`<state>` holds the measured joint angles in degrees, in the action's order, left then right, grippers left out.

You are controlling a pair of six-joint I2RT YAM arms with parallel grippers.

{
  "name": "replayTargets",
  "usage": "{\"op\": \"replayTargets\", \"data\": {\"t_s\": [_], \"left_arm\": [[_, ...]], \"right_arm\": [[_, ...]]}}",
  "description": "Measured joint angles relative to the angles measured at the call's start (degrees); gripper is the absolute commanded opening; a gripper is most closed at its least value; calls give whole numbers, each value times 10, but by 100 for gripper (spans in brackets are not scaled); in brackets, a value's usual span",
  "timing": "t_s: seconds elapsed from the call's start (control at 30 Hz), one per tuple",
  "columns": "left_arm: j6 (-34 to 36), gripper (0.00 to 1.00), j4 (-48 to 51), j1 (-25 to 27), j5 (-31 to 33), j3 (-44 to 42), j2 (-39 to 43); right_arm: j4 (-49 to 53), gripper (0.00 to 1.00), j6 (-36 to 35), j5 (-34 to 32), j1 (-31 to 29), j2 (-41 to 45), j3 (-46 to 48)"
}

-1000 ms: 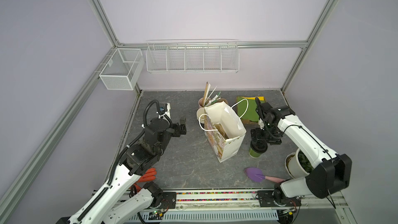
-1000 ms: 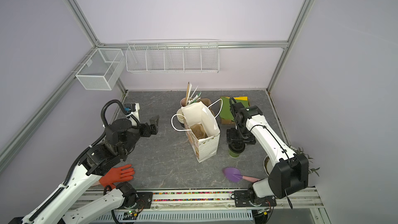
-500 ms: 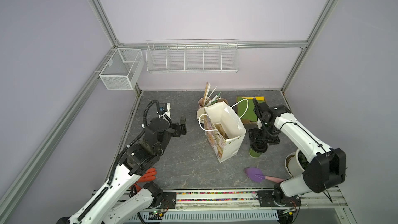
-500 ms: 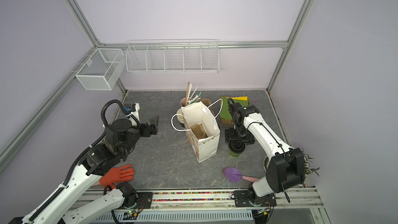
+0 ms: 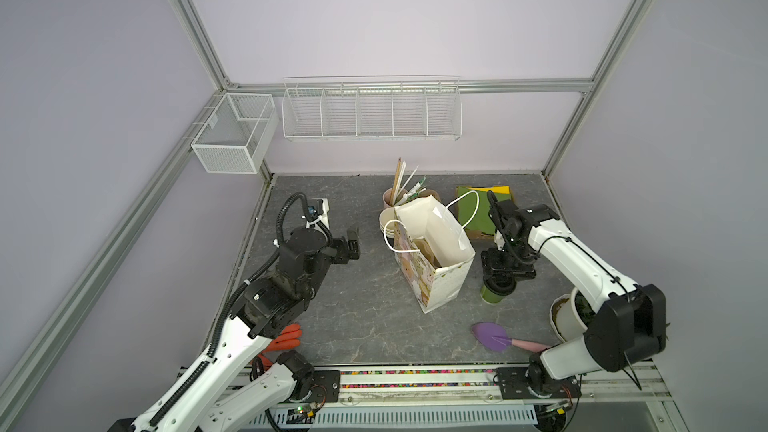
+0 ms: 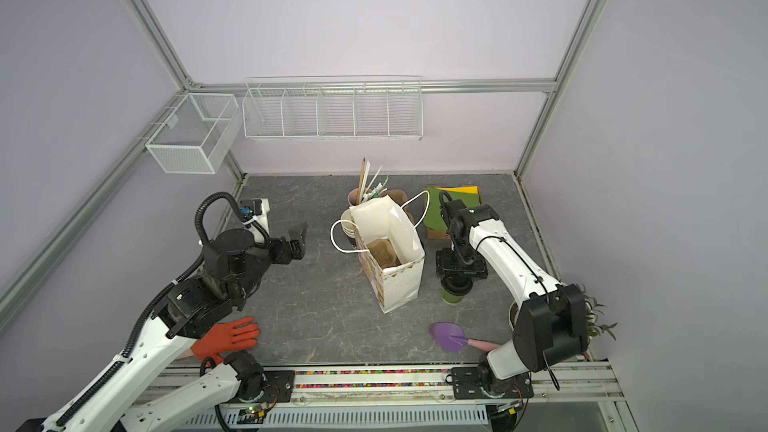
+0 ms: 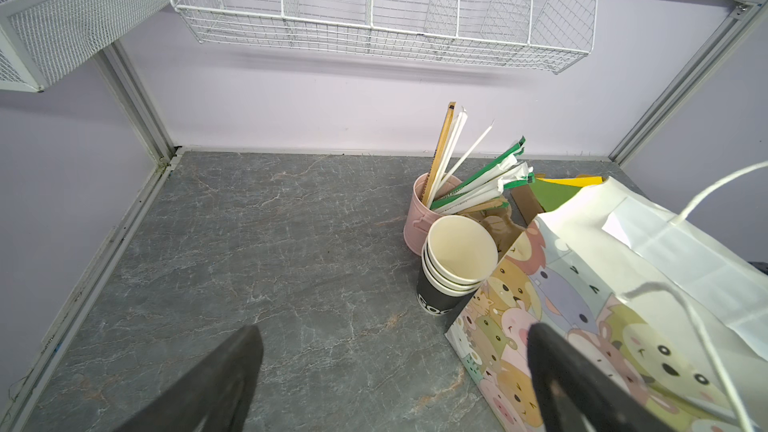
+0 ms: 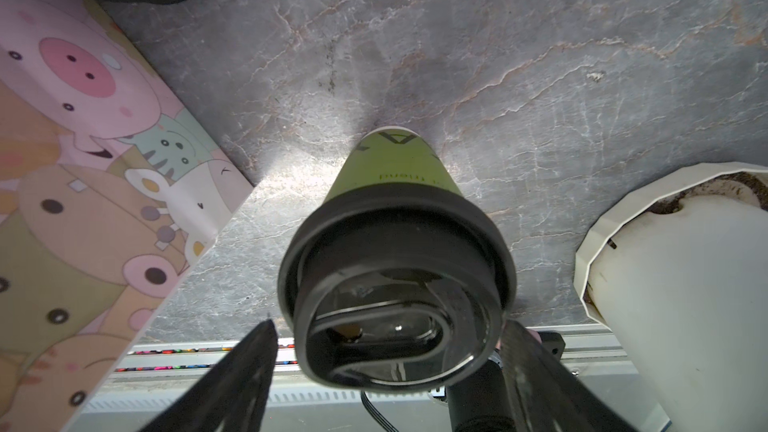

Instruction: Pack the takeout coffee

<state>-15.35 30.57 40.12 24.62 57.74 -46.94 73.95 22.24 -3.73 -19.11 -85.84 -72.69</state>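
The takeout coffee [image 8: 395, 172], a green paper cup with a black lid [image 8: 395, 268], stands upright on the grey table just right of the paper bag [image 5: 440, 280]. In both top views its green base [image 5: 492, 296] [image 6: 453, 297] and part of its lid show under my right gripper [image 5: 500, 282] [image 6: 456, 282]. That gripper [image 8: 388, 326] points straight down with one finger on each side of the lid; a small gap shows at one finger, so it is open. My left gripper [image 5: 353, 241] [image 7: 395, 328] hovers open and empty left of the bag [image 7: 582, 305].
A stack of black-sided cups [image 7: 440, 301] and a pink cup of straws [image 7: 419, 218] stand behind the bag. A white plant pot [image 8: 665, 284], a purple trowel [image 5: 492, 336], an orange glove [image 6: 226, 336] and green and yellow sheets [image 5: 482, 205] lie around. Wire baskets hang on the back wall.
My right gripper has shifted slightly over the coffee cup and its jaws have narrowed a little around the lid. The left arm has not moved.
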Motion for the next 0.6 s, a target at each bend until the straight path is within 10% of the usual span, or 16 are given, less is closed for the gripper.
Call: {"op": "replayTargets", "data": {"t_s": [0.6], "left_arm": [[0,99,0,0,0,0,-3]], "right_arm": [[-7,79,0,-9,2,0,13]]}}
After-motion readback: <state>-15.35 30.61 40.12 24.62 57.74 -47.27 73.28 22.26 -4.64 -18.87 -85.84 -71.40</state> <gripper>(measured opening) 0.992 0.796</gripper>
